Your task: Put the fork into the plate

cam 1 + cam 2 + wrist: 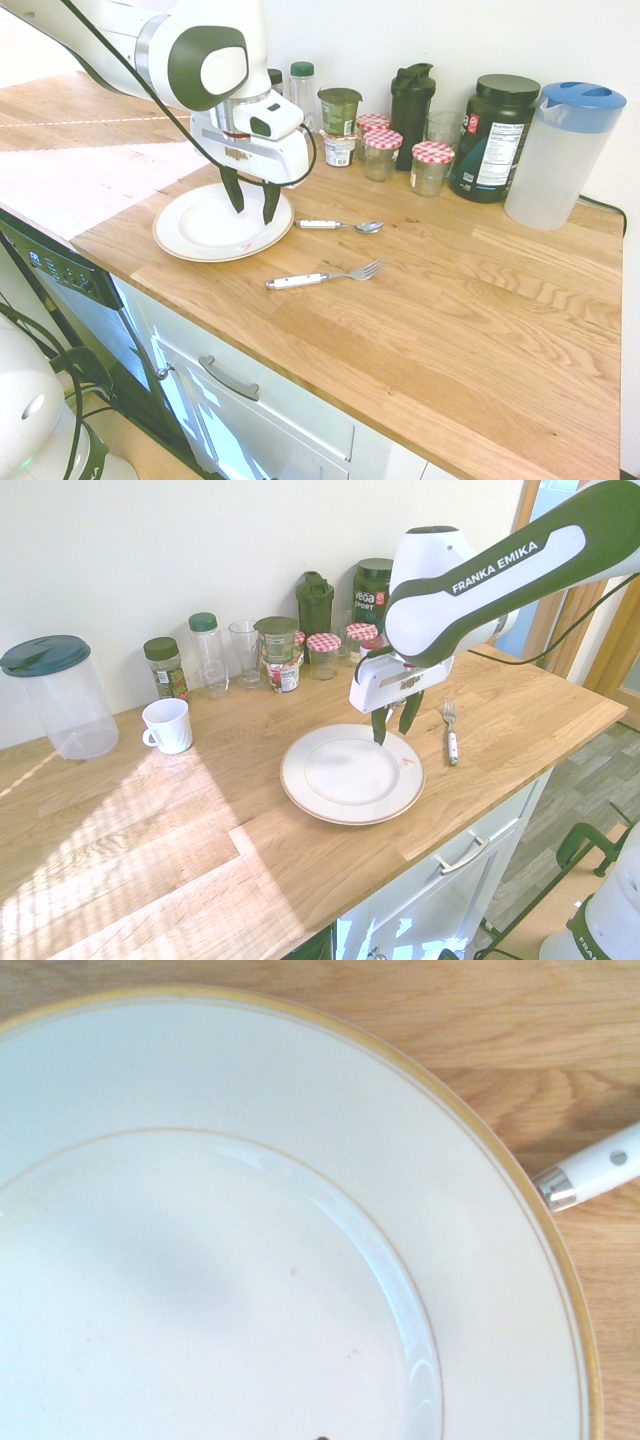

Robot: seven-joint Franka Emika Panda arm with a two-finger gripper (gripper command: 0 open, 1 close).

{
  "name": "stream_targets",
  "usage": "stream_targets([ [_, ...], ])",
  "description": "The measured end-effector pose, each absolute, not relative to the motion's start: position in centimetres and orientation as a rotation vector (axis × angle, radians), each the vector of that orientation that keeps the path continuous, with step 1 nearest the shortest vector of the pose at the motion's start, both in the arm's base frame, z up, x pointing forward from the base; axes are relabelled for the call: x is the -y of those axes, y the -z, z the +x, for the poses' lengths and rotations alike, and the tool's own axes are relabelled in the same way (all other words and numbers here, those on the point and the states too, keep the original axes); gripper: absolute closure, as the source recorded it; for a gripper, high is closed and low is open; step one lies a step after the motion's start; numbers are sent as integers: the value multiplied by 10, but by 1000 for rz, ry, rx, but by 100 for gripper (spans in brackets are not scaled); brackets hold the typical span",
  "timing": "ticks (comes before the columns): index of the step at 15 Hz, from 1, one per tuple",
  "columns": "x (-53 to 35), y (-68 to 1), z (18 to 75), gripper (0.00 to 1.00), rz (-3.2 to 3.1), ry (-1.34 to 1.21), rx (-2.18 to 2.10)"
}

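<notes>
Reading "FRANKA EMIKA" on the arm (500, 570) above the plate (330, 805)

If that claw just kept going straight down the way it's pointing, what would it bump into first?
Most likely the plate. The gripper points straight down, open and empty, over the plate's right side, near its rim. The fork lies off to the side.

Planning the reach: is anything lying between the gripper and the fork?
In the first exterior view, only the plate rim and bare counter separate the gripper from the fork; the spoon lies off to the side.
</notes>
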State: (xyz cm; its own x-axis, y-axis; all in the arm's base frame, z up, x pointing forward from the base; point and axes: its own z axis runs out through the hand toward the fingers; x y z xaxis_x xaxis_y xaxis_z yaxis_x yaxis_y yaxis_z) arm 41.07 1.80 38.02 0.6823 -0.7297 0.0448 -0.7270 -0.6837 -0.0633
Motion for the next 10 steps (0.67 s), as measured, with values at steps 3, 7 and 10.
stream_targets([
  [3, -15, -375, 413, 0, -2821, 85, -1281],
  [7, -4, -372, 386, 0, -2682, 171, -1492],
  [10, 1, -405, 363, 0, -2555, 297, -1621],
])
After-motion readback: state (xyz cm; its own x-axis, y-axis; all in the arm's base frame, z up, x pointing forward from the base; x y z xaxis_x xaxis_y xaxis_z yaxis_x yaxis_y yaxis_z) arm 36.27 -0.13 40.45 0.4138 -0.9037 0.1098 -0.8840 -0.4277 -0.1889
